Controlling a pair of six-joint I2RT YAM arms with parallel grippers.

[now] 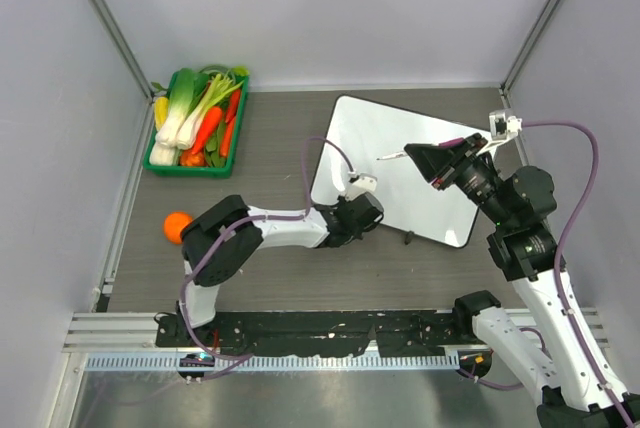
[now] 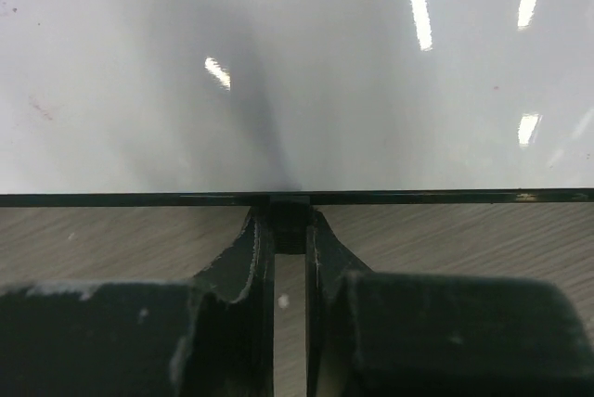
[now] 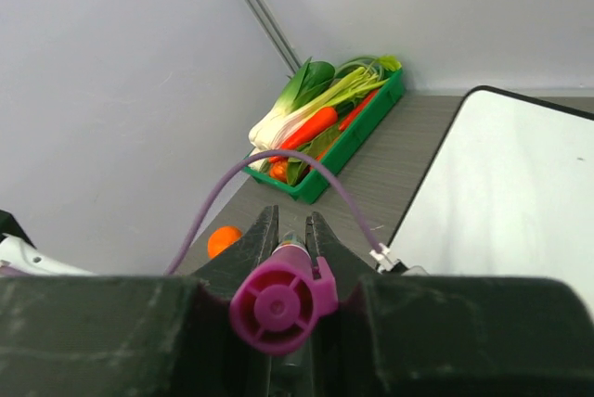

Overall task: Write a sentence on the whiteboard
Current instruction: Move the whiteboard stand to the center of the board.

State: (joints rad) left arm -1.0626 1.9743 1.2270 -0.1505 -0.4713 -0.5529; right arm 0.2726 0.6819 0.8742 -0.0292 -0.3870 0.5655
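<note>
The whiteboard (image 1: pixel 400 163) lies flat and turned at an angle, right of the table's middle, with no writing visible on it. My left gripper (image 1: pixel 362 211) is at its near left edge, shut on a small black clip (image 2: pixel 290 219) on the board's rim (image 2: pixel 139 199). My right gripper (image 1: pixel 414 153) hangs over the board and is shut on a marker (image 3: pixel 278 302) with a magenta end. The marker's pale tip (image 1: pixel 390 156) points left over the board. It does not touch the board. The board also shows in the right wrist view (image 3: pixel 506 193).
A green tray (image 1: pixel 163 167) of vegetables stands at the back left, also in the right wrist view (image 3: pixel 357 137). An orange (image 1: pixel 177 226) lies near the left wall. A second black clip (image 1: pixel 408 239) sits at the board's near edge. Grey walls close three sides.
</note>
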